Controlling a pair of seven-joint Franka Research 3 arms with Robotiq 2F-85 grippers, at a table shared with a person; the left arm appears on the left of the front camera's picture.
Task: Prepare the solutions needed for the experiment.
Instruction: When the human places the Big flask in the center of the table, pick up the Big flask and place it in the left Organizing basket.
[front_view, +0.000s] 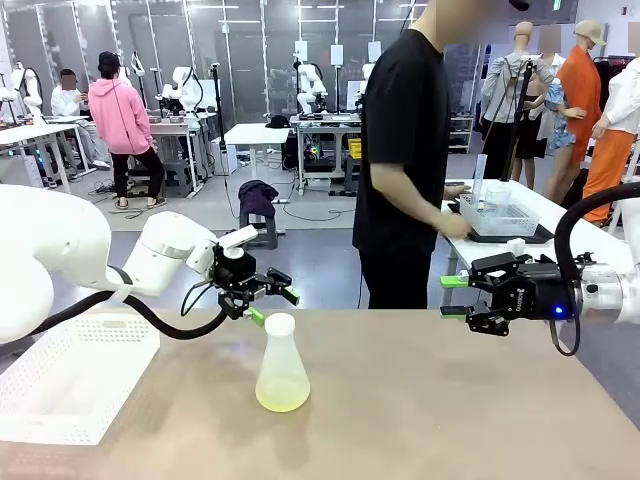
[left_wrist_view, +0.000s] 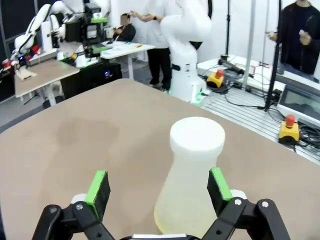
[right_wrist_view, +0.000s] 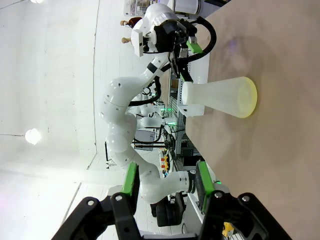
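Observation:
A translucent plastic conical flask (front_view: 281, 370) with a white cap stands upright in the middle of the table. A shallow layer of pale yellow-green solution (front_view: 282, 402) lies in its bottom. My left gripper (front_view: 273, 307) hovers open just behind and to the left of the flask's cap, not touching it. In the left wrist view the flask (left_wrist_view: 192, 175) rises between and beyond that gripper's (left_wrist_view: 159, 186) spread green pads. My right gripper (front_view: 452, 297) hangs at the far right, well away from the flask, jaws apart and empty. The right wrist view shows this gripper (right_wrist_view: 166, 182) facing the flask (right_wrist_view: 220, 97).
A white mesh basket (front_view: 70, 375) sits at the table's left front. The brown table (front_view: 450, 400) has free room around the flask. A person in black (front_view: 405, 150) stands beyond the far edge, hands at a tray (front_view: 500, 215) on a side table.

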